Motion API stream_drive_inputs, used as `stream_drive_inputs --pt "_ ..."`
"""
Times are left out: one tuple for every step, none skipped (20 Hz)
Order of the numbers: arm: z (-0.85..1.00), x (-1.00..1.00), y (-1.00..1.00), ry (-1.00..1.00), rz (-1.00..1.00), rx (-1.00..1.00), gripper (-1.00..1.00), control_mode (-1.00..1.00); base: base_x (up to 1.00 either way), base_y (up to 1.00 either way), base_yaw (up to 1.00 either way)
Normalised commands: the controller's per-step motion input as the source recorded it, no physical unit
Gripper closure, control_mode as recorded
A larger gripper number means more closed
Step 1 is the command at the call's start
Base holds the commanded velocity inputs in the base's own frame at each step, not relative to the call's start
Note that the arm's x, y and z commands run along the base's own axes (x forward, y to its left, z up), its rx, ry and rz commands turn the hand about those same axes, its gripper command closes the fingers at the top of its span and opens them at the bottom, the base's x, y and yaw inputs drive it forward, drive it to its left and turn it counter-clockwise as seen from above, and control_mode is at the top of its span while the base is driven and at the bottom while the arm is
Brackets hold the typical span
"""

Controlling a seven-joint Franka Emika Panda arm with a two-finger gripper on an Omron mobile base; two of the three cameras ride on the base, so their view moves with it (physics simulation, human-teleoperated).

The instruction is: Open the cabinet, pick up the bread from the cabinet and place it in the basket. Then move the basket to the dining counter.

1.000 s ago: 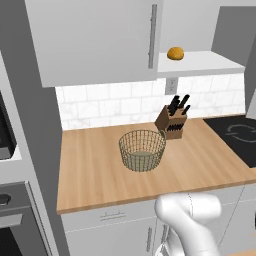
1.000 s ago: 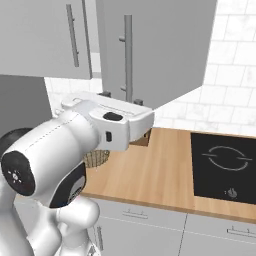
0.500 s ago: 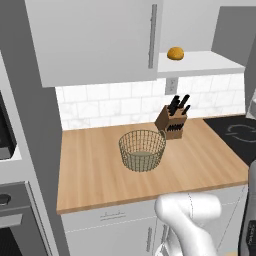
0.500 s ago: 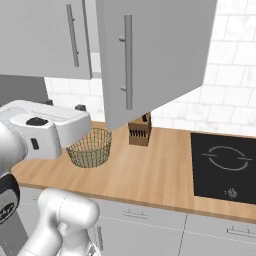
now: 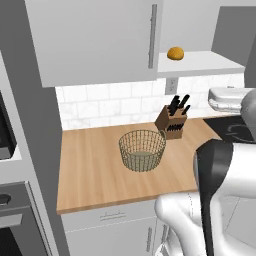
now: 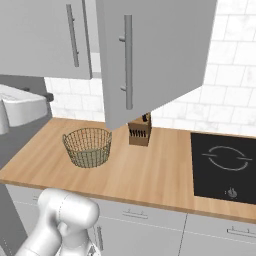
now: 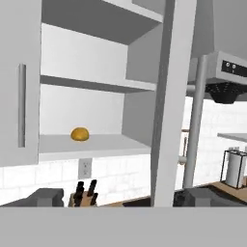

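1. Although my two-finger gripper point(image 7: 116, 197) shows in the hand view as two small dark tips at the bottom edge, set well apart with nothing between them, I read it as spread wide and empty.
2. The light grey flat-fronted wall cabinet point(image 6: 150, 55) stands open: the right base view shows its door swung out toward the camera, with the long vertical grey bar handle point(image 6: 128, 62) on its face.
3. The hand view instead catches that door edge-on, so I see into the cabinet, where the small round golden orange-brown bun point(image 7: 80, 134) sits alone on the lower white shelf point(image 7: 91, 144), toward its left side.
4. The left base view shows the same bun point(image 5: 175, 53) on the shelf, just right of the wider grey closed door point(image 5: 95, 40).
5. The round tan-gold wire-mesh basket point(image 5: 142, 150) stands upright on the smaller wooden countertop point(image 5: 90, 170) backed by white tiles, and nothing lies in it.
6. A wooden knife block with black handles point(image 5: 171, 121) sits near the basket, behind it on the right.
7. The right base view adds a black cooktop point(image 6: 225, 167) set into the counter.
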Motion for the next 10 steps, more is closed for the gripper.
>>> stream_drive_inputs --pt "0.0 0.45 0.0 0.0 -0.62 0.0 -1.0 -1.0 0.0 0.0 0.0" --pt "0.0 0.41 0.0 0.0 -0.66 0.0 -1.0 -1.0 0.0 0.0 0.0" --pt "0.0 0.46 0.0 0.0 -0.65 0.0 -1.0 -1.0 0.0 0.0 0.0" --pt "-0.04 0.54 -0.05 0.0 -0.63 0.0 -1.0 -1.0 0.0 0.0 0.0" --pt "-0.11 0.58 -0.16 -0.01 -0.62 0.0 -1.0 -1.0 0.0 0.0 0.0" --pt "-0.19 0.57 -0.18 -0.04 -0.59 0.0 -1.0 -1.0 0.0 0.0 0.0" --pt "-0.19 0.6 -0.26 -0.04 -0.55 0.0 -1.0 -1.0 0.0 0.0 0.0" --pt "-0.16 0.59 -0.29 -0.02 -0.51 0.0 -1.0 -1.0 0.0 0.0 0.0" --pt "-0.11 0.61 -0.22 -0.01 -0.47 0.0 -1.0 -1.0 0.0 0.0 0.0" --pt "-0.11 0.6 -0.29 -0.02 -0.43 0.0 -1.0 -1.0 0.0 0.0 0.0"
